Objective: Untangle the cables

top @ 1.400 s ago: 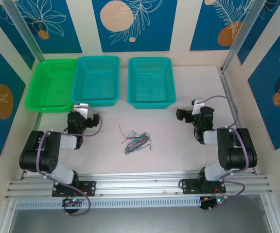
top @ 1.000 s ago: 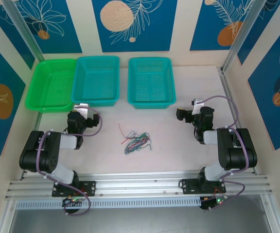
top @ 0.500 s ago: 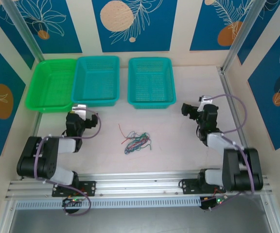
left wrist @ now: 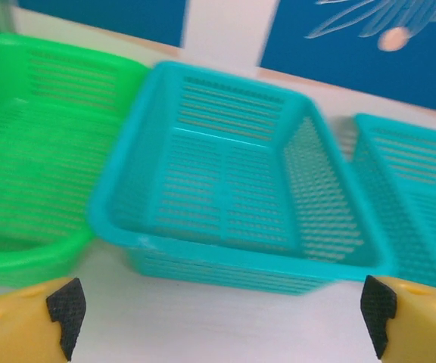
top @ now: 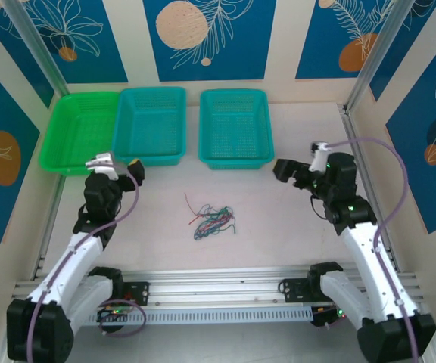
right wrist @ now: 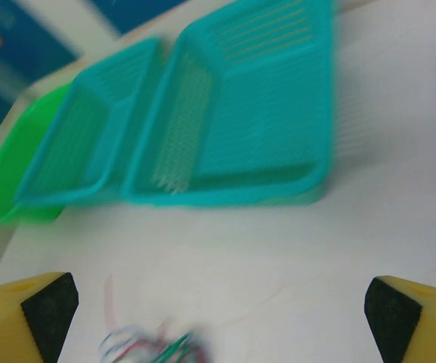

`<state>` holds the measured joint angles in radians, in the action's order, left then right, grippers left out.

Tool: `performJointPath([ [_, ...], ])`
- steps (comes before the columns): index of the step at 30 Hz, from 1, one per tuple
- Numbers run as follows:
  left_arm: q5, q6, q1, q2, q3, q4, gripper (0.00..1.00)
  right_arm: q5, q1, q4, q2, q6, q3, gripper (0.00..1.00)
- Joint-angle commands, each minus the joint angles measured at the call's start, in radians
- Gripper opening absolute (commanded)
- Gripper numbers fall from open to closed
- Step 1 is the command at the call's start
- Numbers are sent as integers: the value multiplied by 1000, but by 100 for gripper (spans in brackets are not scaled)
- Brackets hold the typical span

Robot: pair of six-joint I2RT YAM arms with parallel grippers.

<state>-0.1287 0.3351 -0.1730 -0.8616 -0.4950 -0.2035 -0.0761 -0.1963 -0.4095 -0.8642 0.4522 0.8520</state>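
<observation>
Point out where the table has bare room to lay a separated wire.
Bare tabletop lies between the thin multicoloured curly cables and the right gripper, and toward the left gripper. A strip is free between them and the right-hand teal plastic mesh basket. The centre, at the tangle, is crowded.

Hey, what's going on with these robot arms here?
Two robot arms are set to untangle a small knot of thin, curly red, green and blue cables lying between them. The left hand and right hand are both open and empty, held apart from the cables on either side. Nothing has been picked up yet.
</observation>
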Motion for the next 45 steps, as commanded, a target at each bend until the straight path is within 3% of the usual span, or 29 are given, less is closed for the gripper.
performJointPath([
  [1,144,170,-120,-33,-99,287,93,-125,-150,-248,-112,-59,95,99],
  [3,202,202,-223,-94,-157,338,91,-124,-254,-262,-191,-74,143,99],
  [6,313,318,-307,-195,-211,382,85,-129,-366,-223,-294,-87,167,99],
  [11,374,460,-349,-325,-202,438,73,-129,-455,-152,-407,-60,164,99],
  [19,422,508,-358,-493,-152,198,69,-106,-525,-60,-511,-26,144,99],
  [22,421,528,-359,-581,-170,141,61,-44,-544,-35,-547,-21,139,99],
  [26,380,554,-360,-641,-149,78,45,28,-551,12,-604,-38,135,99],
  [30,369,558,-360,-644,-138,60,2,110,-577,26,-691,-81,167,99],
  [35,361,517,-360,-578,-144,103,0,244,-665,37,-846,-181,241,99],
  [36,360,511,-360,-564,-147,115,0,263,-675,35,-875,-184,256,98],
  [43,266,416,-352,-395,-219,322,0,334,-655,7,-964,-116,265,47],
  [45,207,378,-336,-329,-247,410,0,352,-635,-17,-958,-81,241,43],
])
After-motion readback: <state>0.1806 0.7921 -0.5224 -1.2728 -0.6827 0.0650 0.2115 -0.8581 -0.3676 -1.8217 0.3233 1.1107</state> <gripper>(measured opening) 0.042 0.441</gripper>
